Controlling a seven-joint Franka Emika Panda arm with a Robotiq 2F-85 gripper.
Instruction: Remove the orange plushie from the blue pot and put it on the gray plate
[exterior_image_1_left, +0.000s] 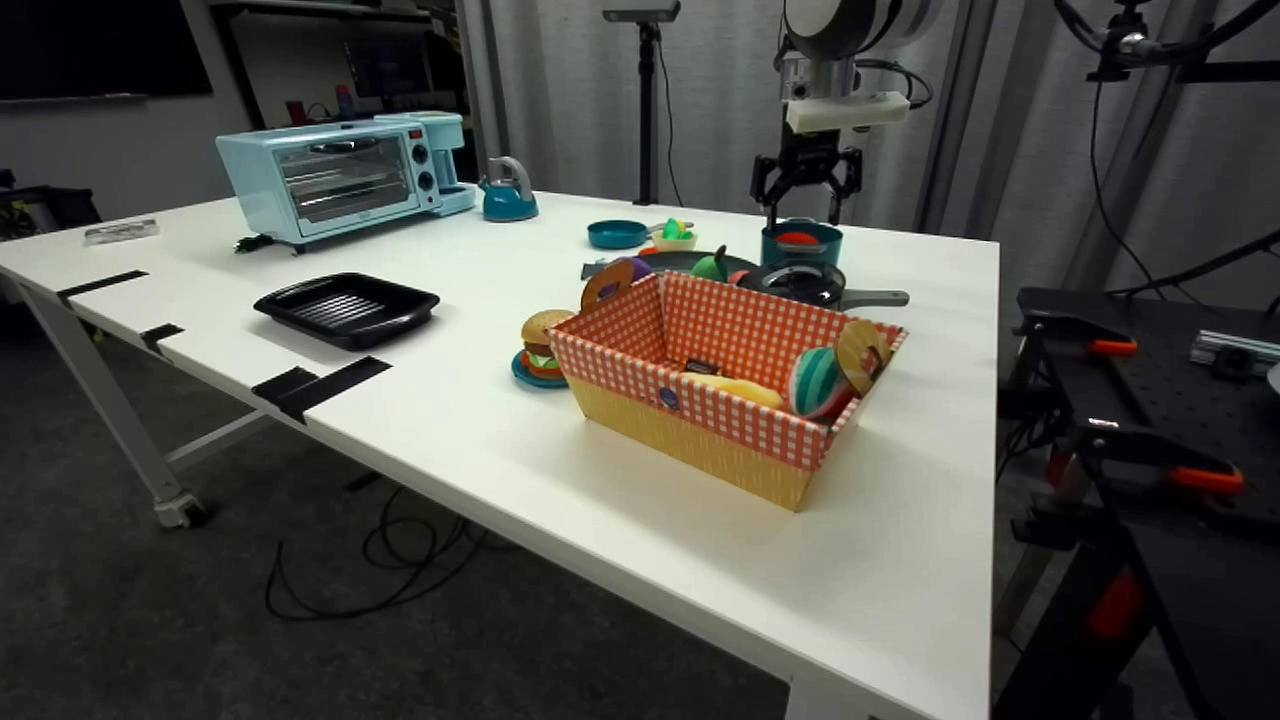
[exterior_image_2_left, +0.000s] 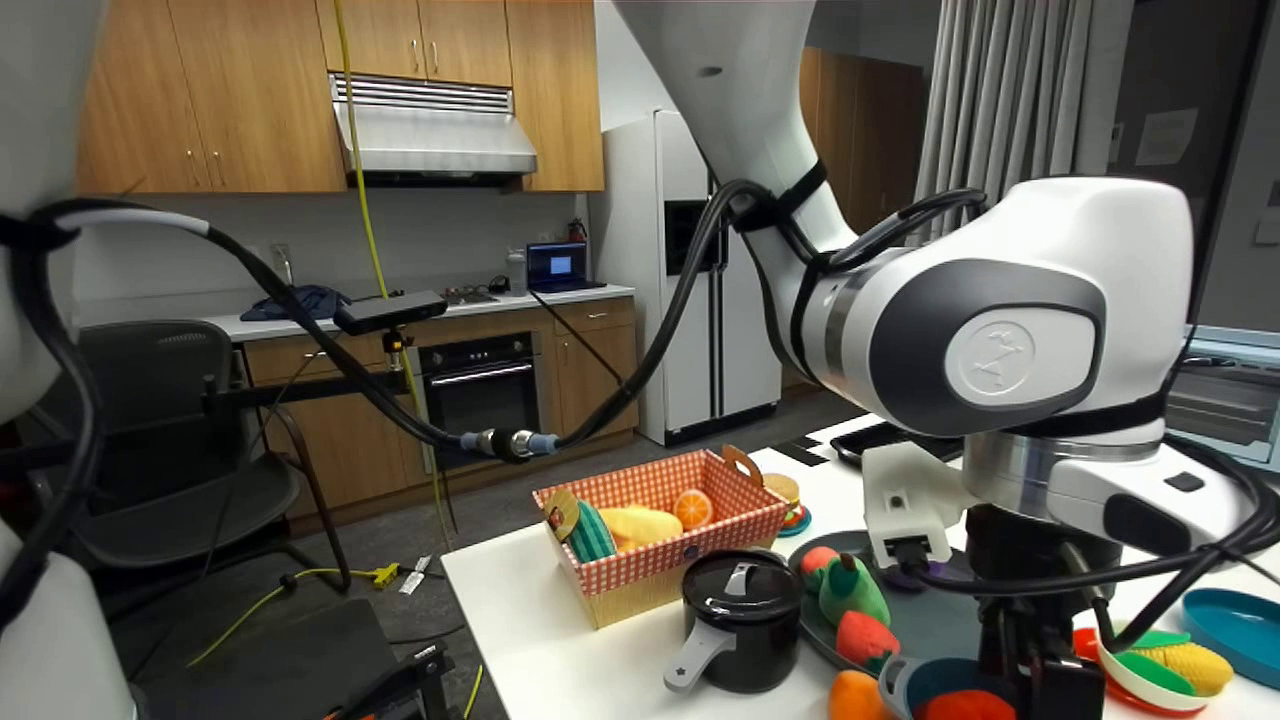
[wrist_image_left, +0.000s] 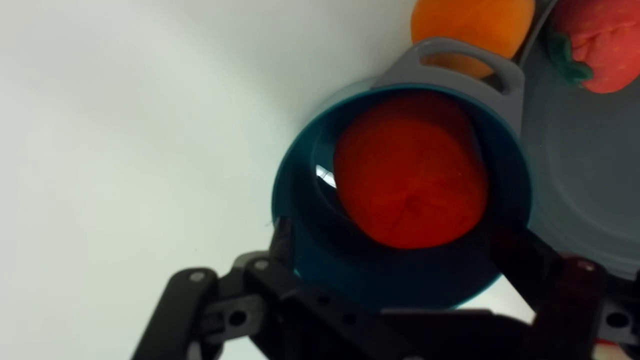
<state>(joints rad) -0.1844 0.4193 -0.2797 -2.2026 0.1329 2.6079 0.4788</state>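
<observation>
The hand (exterior_image_1_left: 803, 219) hangs over the pot (wrist_image_left: 300, 170), its fingers spread wide with nothing in their grip; the tips are down by the rim, though I can't tell whether they touch it. The plushie (wrist_image_left: 412, 170), more red than orange to my eye, sits inside the pot. Right beside that, on the desk (exterior_image_1_left: 900, 570), lies the plate (wrist_image_left: 580, 170), a strawberry (wrist_image_left: 607, 45) on it, a basket (exterior_image_1_left: 690, 440) nearby.

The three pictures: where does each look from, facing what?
Exterior view: across the table, facing the gripper and arm's end.
Exterior view: close to the arm, whose white segments loom large, facing wooden cabinets.
Wrist view: on the arm, facing down into the blue pot; gripper fingers show.
Both exterior views show the checked basket.
</observation>
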